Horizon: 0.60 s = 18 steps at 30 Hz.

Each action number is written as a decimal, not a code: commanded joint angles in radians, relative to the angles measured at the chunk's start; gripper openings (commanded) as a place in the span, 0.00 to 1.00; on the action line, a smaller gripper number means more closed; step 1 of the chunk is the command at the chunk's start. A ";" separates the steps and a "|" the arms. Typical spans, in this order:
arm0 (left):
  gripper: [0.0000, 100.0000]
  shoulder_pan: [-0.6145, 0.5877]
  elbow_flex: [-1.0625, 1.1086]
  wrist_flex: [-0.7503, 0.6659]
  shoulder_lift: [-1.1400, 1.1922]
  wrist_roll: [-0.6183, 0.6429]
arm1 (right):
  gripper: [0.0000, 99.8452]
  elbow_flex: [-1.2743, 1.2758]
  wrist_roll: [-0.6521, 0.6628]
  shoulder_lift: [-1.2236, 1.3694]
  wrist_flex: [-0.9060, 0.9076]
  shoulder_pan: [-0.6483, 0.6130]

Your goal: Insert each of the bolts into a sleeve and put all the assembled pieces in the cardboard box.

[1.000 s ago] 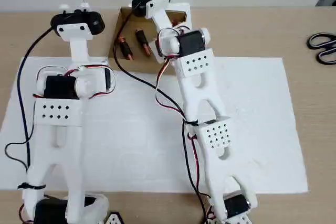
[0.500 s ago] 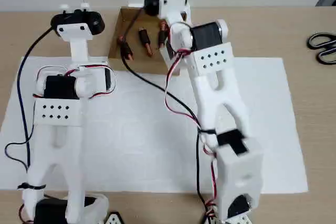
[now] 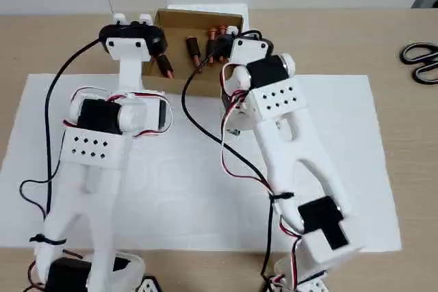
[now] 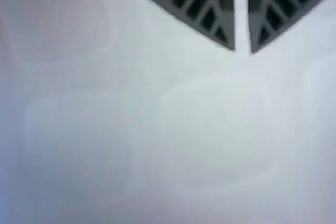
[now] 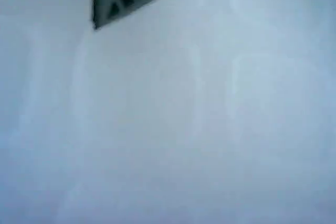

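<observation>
The cardboard box stands at the back of the table between the two arms. Inside it lie assembled pieces, dark sleeves with copper-coloured bolt ends. My left arm ends just left of the box, and its gripper hangs shut over bare white paper with nothing held. My right arm ends at the box's front right corner. A dark ribbed part of my right gripper shows above plain white paper.
A white paper sheet covers the middle of the wooden table. Black scissors lie at the far right edge. Black and red cables trail across the paper between the arms.
My right arm has drawn back from over the box to its front right corner, swinging right. My left arm has shifted right, nearer the box.
</observation>
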 commanded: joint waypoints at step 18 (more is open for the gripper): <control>0.01 0.000 0.647 -0.437 -0.875 0.026 | 0.00 0.293 -0.014 -0.542 -0.027 -0.099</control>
